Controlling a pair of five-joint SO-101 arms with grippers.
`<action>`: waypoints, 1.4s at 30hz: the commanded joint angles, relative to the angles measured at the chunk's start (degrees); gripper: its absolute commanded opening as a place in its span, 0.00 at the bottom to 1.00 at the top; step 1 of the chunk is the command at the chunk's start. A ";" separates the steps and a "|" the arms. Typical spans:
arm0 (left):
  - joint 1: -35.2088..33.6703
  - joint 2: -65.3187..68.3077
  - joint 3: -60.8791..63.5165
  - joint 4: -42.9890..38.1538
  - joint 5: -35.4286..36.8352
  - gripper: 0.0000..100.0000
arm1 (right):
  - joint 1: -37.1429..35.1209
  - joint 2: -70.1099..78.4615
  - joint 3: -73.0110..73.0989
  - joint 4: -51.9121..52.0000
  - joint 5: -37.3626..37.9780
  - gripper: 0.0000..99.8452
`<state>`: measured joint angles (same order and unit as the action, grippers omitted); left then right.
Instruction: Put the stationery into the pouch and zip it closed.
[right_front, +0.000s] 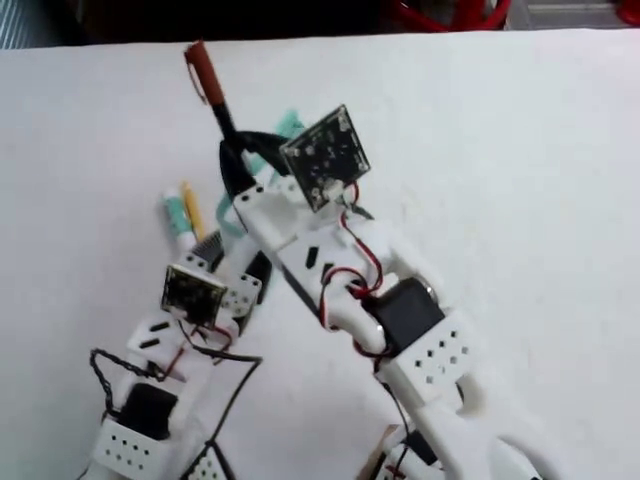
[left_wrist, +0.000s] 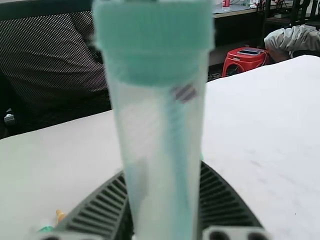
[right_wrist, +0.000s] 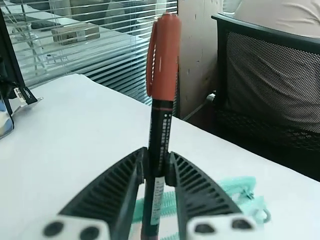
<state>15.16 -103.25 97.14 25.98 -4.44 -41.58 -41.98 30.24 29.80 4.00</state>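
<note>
A black marker with a red cap (right_front: 206, 74) sticks up and away from my right gripper (right_front: 233, 163), which is shut on its body. In the right wrist view the marker (right_wrist: 161, 75) stands between the ridged black fingers (right_wrist: 112, 187) of the right gripper (right_wrist: 156, 156). The teal pouch (right_wrist: 239, 191) lies on the table just past it, mostly hidden under the right arm in the high view (right_front: 291, 124). My left gripper (left_wrist: 162, 175) is shut on the pouch, seen from above at the left (right_front: 176, 214).
A yellow pencil (right_front: 192, 210) lies against the glue stick. The two arms sit close together over the left half of the white table (right_front: 500, 120). A mesh chair (right_wrist: 270, 85) and a red stool (left_wrist: 245, 57) stand beyond the table's far edge.
</note>
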 joint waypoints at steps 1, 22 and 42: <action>-1.19 -0.13 -0.26 -0.97 0.62 0.15 | 0.84 -6.90 1.93 -0.40 0.53 0.02; -0.84 -0.13 -0.09 -0.97 0.62 0.15 | 0.92 -17.36 12.40 2.86 3.96 0.17; -1.01 -0.13 -0.18 -0.97 0.62 0.14 | 13.23 -20.18 5.54 12.79 3.69 0.16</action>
<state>14.90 -103.16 97.14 25.98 -4.44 -34.02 -58.42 38.51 40.53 7.25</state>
